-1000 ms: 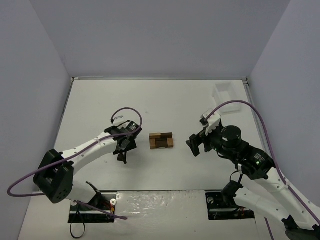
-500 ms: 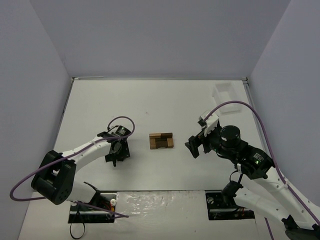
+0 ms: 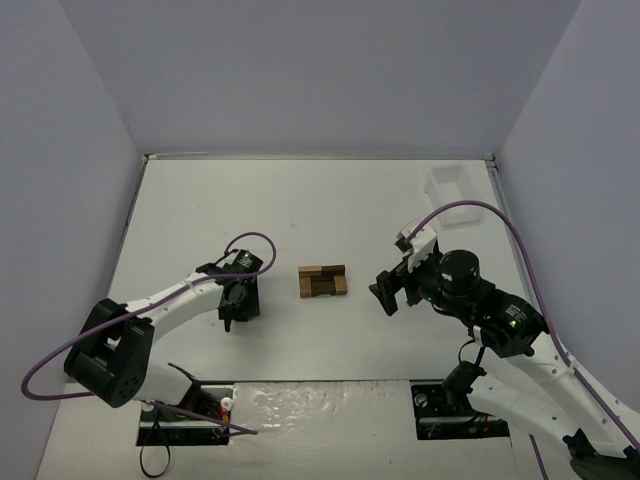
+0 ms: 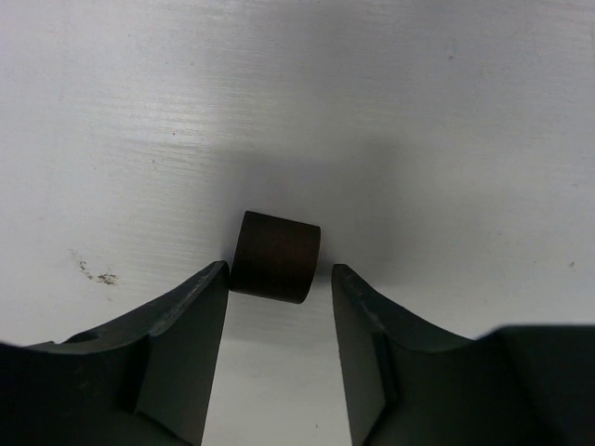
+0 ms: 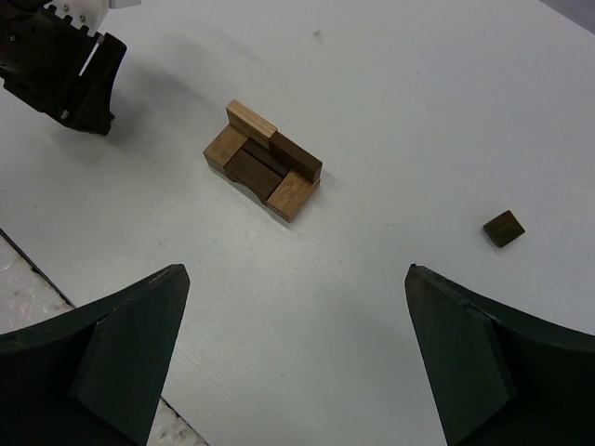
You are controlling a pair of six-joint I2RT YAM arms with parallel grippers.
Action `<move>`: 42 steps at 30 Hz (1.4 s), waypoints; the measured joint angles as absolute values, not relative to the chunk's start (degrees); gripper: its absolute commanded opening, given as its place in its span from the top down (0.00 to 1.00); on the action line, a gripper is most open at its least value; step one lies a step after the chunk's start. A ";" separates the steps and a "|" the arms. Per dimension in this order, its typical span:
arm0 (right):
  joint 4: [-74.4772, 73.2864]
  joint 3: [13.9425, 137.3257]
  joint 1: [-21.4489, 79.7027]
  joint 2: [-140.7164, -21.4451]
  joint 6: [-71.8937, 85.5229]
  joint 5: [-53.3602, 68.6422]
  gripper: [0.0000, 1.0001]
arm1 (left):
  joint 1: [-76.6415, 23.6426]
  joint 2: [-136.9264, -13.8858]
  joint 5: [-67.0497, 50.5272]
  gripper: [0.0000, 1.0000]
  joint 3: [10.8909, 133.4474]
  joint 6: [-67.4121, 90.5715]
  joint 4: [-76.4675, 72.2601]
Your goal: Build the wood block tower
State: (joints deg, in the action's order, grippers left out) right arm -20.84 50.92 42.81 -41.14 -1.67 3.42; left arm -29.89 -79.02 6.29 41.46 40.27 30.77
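Note:
The wood block tower is a low cluster of tan and dark brown blocks in the middle of the table, also in the right wrist view. To its left, my left gripper points down at the table. In its wrist view its jaws straddle a loose dark brown block. The left finger is against the block; a narrow gap shows at the right finger. My right gripper hovers to the right of the tower, open wide and empty.
Another small dark block lies alone on the table in the right wrist view. A white tray stands at the back right corner. Purple cables loop over both arms. Grey walls close in the table.
My left gripper has come down over the loose dark block, its jaws narrowing. The right arm has barely moved.

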 measured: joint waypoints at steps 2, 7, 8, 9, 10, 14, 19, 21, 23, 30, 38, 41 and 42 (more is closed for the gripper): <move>-20.84 50.92 42.81 -41.15 -1.69 3.42 0.00 | -29.89 -79.01 6.17 0.70 41.43 39.82 30.70; -20.84 50.92 42.81 -41.29 -1.58 3.38 0.00 | -29.89 -78.00 5.85 0.86 41.10 39.62 30.52; -20.84 50.92 42.81 -41.34 -1.51 3.35 0.00 | -29.89 -77.55 5.71 0.90 40.97 39.65 30.54; -20.84 50.92 42.81 -41.41 -1.50 3.34 0.00 | -29.89 -77.03 5.56 0.94 40.84 39.74 30.58; -20.84 50.92 42.81 -41.46 -1.49 3.30 0.00 | -29.96 -76.43 5.37 0.98 40.78 40.07 30.63; -20.85 50.92 42.81 -41.52 -1.36 2.62 0.00 | -31.02 -73.15 4.89 1.00 41.26 42.84 31.46; -20.86 50.92 42.81 -41.52 -0.94 -0.73 0.00 | -34.87 -71.19 6.22 1.00 49.01 47.43 35.56; -20.88 50.92 42.81 -41.52 -0.46 -2.35 0.00 | -36.11 -71.43 6.84 1.00 52.96 48.98 35.86; -20.88 50.92 42.76 -41.55 0.13 -3.78 0.00 | -37.17 -72.39 7.18 1.00 56.45 50.33 36.14; -21.11 50.93 41.05 -42.78 1.82 -7.56 0.00 | -39.31 -81.90 7.53 0.99 65.22 52.49 36.57; -22.31 51.03 33.63 -43.14 1.41 -7.30 0.00 | -43.12 -91.66 7.51 0.99 69.91 53.12 37.32; -22.89 51.68 29.77 -44.37 1.30 -5.93 0.00 | -44.38 -94.13 7.43 0.99 71.50 53.24 37.03; -23.01 51.99 28.87 -44.77 1.29 -5.56 0.00 | -44.67 -94.59 7.37 0.99 71.62 53.28 36.99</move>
State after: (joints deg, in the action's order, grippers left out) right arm -23.01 51.99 28.87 -44.77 1.29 -5.56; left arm -44.67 -94.59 7.37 71.62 53.28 36.99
